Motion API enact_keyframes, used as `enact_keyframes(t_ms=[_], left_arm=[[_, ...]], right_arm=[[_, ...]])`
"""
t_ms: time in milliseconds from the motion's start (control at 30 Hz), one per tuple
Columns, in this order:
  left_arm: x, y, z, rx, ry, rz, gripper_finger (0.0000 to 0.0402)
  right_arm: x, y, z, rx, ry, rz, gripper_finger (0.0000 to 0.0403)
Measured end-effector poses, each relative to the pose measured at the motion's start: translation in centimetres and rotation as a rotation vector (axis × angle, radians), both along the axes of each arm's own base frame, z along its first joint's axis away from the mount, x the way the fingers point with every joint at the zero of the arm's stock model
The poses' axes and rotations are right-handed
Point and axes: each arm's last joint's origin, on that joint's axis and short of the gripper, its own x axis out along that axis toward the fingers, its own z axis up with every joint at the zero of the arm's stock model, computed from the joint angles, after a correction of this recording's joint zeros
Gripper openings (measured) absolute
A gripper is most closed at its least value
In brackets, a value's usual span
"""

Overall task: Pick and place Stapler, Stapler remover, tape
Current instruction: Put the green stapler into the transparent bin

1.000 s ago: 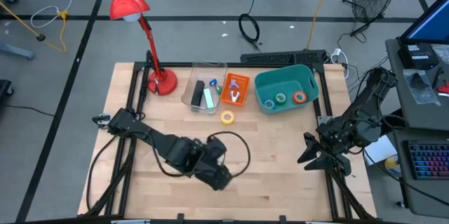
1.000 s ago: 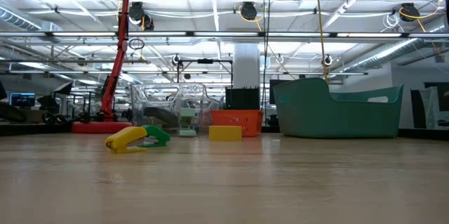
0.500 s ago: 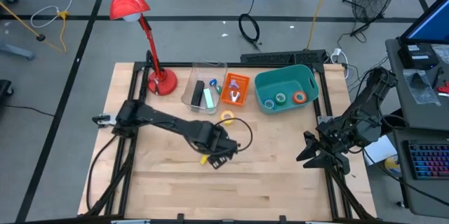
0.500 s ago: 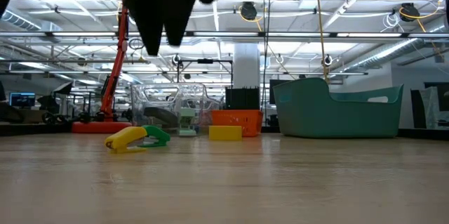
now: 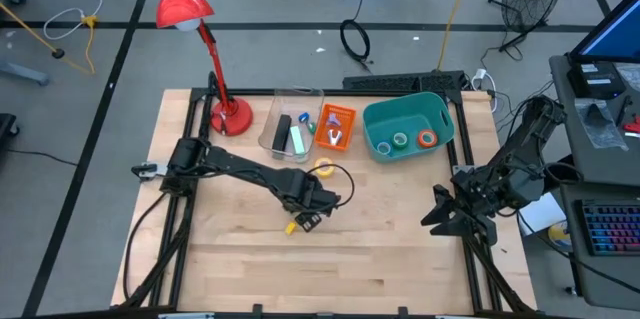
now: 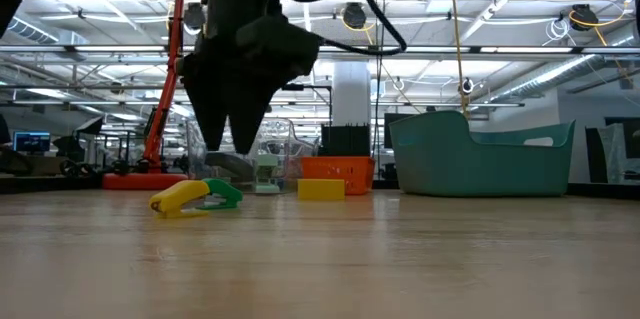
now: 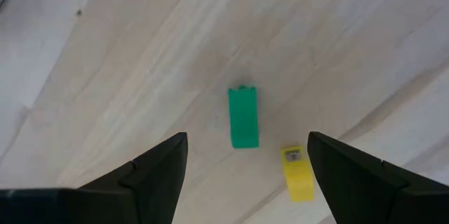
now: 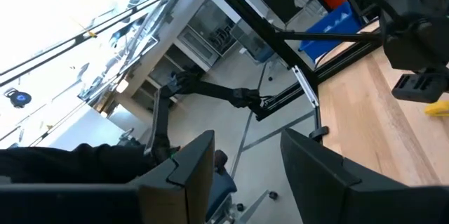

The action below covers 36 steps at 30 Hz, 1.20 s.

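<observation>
Left gripper (image 7: 242, 175) spread above the separate green and yellow items, not touching.
Yellow tape (image 5: 324, 167) lies just beyond them; teal bin (image 5: 445, 109) farther off. Right gripper (image 8: 247, 155) spread, parked over the table's right side.

No text can be read anywhere; any labels seem too small.

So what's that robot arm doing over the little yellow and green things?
The left pincer hangs open just above the separate yellow and green items on the wooden table, not touching them. The right pincer waits open at the table's right edge. Three tape rolls sit in the teal bin, and a yellow roll lies on the table.
</observation>
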Motion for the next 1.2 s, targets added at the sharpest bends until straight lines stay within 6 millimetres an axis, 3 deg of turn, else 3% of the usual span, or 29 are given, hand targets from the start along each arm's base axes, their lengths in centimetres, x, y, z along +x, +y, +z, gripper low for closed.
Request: enact_keyframes(t_ms=[333,667,1067,1200], left_arm=[[-0.5,0.0,-1.9,-0.067,0.022,-0.018,0.0296],[-0.5,0.2,-2.2,-0.057,0.015,-0.035,0.0293],[0.1,1.8,-2.2,-0.070,-0.017,-0.037,0.0176],[0.1,2.2,-2.2,-0.102,-0.016,-0.046,0.0155]], right_arm=[[0.0,-0.1,0.0,0.011,0.005,-0.026,0.0157],[0.1,-0.1,0.0,0.014,0.003,-0.052,0.0157],[0.1,-0.1,0.0,0.014,0.003,-0.052,0.0157],[0.1,-0.1,0.0,0.016,0.004,-0.052,0.0157]])
